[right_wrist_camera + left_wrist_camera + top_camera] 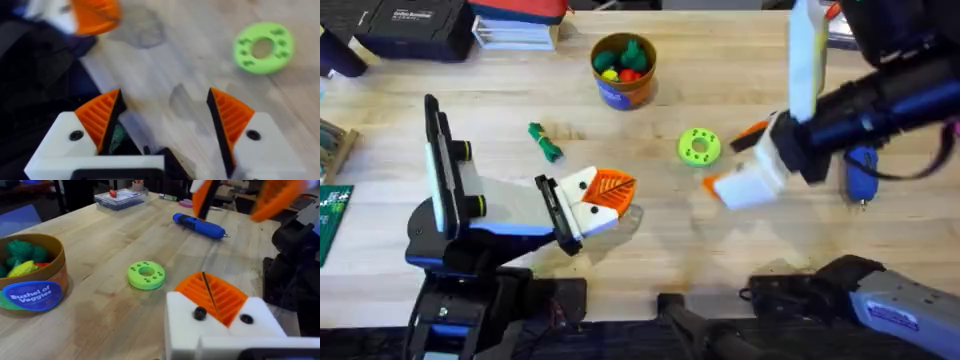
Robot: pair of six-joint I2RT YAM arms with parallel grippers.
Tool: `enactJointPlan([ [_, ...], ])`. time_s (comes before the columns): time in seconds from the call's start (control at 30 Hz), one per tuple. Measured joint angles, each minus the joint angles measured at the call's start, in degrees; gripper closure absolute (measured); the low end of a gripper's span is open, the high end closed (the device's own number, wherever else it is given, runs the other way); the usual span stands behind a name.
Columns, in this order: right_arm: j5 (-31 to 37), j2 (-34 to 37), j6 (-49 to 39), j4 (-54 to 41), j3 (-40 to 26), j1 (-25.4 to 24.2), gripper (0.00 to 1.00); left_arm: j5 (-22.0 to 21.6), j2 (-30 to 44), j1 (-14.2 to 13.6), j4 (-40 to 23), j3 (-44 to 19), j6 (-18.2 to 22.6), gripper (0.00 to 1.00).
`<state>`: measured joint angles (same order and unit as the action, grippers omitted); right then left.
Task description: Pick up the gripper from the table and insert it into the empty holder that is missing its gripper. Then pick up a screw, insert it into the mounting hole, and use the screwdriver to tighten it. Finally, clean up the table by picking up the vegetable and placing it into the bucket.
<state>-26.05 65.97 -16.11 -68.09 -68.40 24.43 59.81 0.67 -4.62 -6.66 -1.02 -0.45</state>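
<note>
Overhead: pale wooden table (740, 260), boxes (470, 25) behind.

This is a robotics lab or workshop bench. A pale wooden table (650, 250) carries two black arm bases at its near edge, a green circuit board (332, 222) at its left edge, a black case (408, 25) and a clear plastic parts box (120, 198) at the back. Small 3D-printed-looking parts such as a green disc (699, 146) lie beside a blue screwdriver (199, 225), with dark equipment stands in the room behind.
</note>
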Motion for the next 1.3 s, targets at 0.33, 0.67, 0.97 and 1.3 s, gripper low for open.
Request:
enactJointPlan([
  [0.33, 20.0, 8.7, 5.3, 4.0, 0.0, -27.7, 0.007, 0.0, 0.0, 0.0, 0.0, 0.0, 0.0, 0.996],
  [0.67, 29.1, 20.8, 4.1, 12.3, 0.0, -50.3, 0.007, 0.0, 0.0, 0.0, 0.0, 0.0, 0.0, 0.996],
  [0.97, 29.9, 25.4, 0.3, 18.4, 0.0, -55.1, 0.007, 0.0, 0.0, 0.0, 0.0, 0.0, 0.0, 0.997],
  [1.3, 29.9, 30.2, -5.7, 23.3, 0.0, -55.1, 0.007, 0.0, 0.0, 0.0, 0.0, 0.0, 0.0, 0.997],
])
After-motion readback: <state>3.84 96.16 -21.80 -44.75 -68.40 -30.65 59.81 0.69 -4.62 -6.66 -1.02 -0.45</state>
